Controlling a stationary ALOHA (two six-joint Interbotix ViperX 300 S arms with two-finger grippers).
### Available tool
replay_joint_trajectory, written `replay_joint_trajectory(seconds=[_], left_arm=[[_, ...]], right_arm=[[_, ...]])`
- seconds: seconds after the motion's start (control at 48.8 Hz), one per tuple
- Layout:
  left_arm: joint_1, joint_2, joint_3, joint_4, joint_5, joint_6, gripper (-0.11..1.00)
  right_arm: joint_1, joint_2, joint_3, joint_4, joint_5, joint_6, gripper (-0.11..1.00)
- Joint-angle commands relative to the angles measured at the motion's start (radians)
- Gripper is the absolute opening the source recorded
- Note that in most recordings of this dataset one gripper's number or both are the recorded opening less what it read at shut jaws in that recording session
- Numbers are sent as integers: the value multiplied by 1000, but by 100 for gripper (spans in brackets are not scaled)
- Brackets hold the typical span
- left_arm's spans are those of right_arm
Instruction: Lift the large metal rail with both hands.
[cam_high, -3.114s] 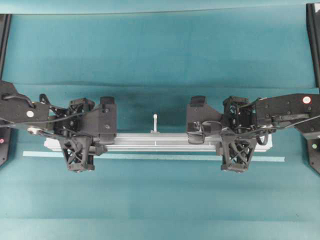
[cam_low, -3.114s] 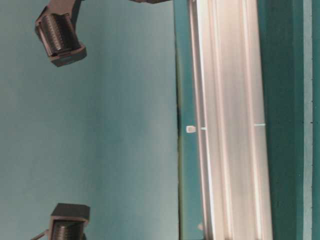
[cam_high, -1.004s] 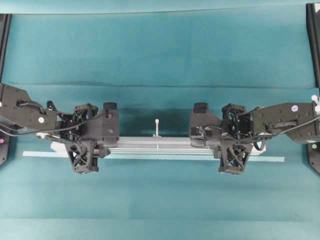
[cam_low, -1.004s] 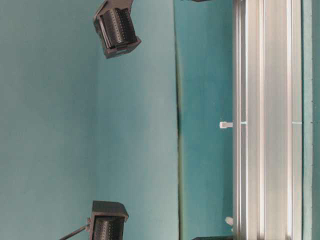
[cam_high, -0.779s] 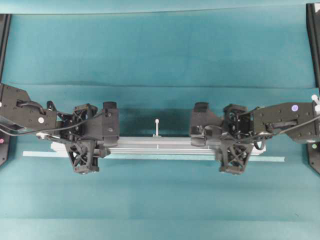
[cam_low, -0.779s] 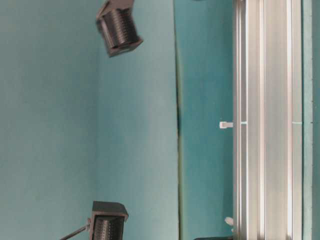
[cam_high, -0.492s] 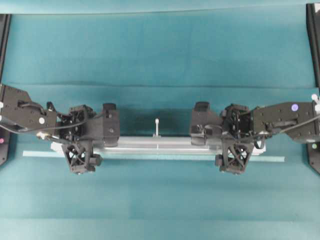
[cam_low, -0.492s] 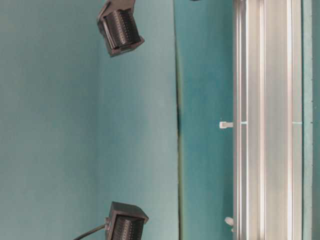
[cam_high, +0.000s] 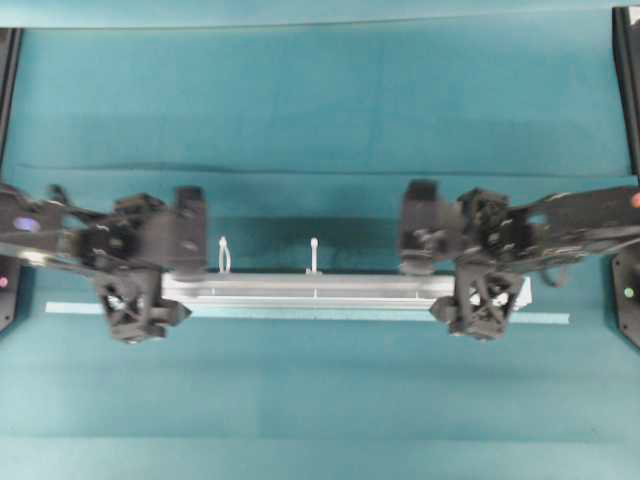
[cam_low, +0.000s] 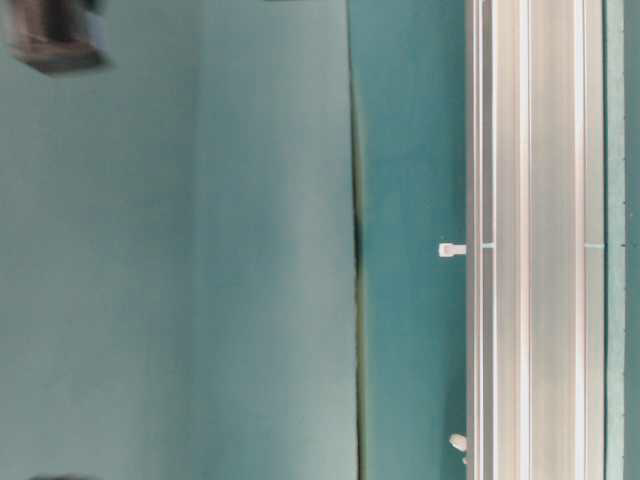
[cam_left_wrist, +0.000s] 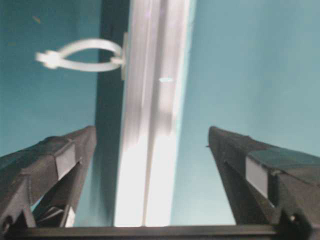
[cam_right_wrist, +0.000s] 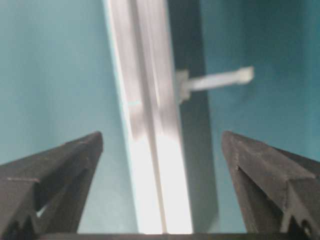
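Note:
The large metal rail (cam_high: 320, 288) lies lengthwise on the teal cloth, with two white pegs (cam_high: 313, 252) showing along its far edge. It also shows in the table-level view (cam_low: 530, 240). My left gripper (cam_high: 138, 288) straddles the rail's left end. In the left wrist view it (cam_left_wrist: 151, 131) is open, with the rail (cam_left_wrist: 150, 125) between the fingers and touching neither. My right gripper (cam_high: 478, 288) straddles the right end. In the right wrist view it (cam_right_wrist: 162, 135) is open too, around the rail (cam_right_wrist: 147, 125) with gaps on both sides.
A thin pale tape strip (cam_high: 300, 317) runs along the cloth just in front of the rail. Black frame posts stand at the far right (cam_high: 626, 60) and far left (cam_high: 8, 60) table edges.
The rail was held up 3 s ago and has lain on the cloth for the last second. Both grippers have since slid outward along it and risen, uncovering a second peg by the left one.

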Motion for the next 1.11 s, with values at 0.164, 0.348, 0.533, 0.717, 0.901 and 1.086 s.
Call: replay_joint_trajectory(seconds=[0.164, 0.348, 0.533, 0.717, 0.901, 1.086], left_arm=[[-5, -196, 0, 2, -6, -2, 98], [-9, -270, 6, 2, -9, 5, 98], [-17, -344, 12, 2, -49, -3, 98], [-28, -400, 14, 2, -77, -6, 98], [-28, -459, 21, 2, -115, -6, 98], [-28, -532, 28, 2, -198, -5, 97]], right_arm=[[-14, -179, 26, -2, -18, 9, 96], [-14, -261, 48, -2, -69, 6, 96], [-14, -354, 95, -14, -189, 2, 96], [-14, -460, 135, -14, -305, 5, 96], [-14, -581, 161, -14, -351, 5, 96], [-14, -689, 179, -14, -354, 6, 96]])
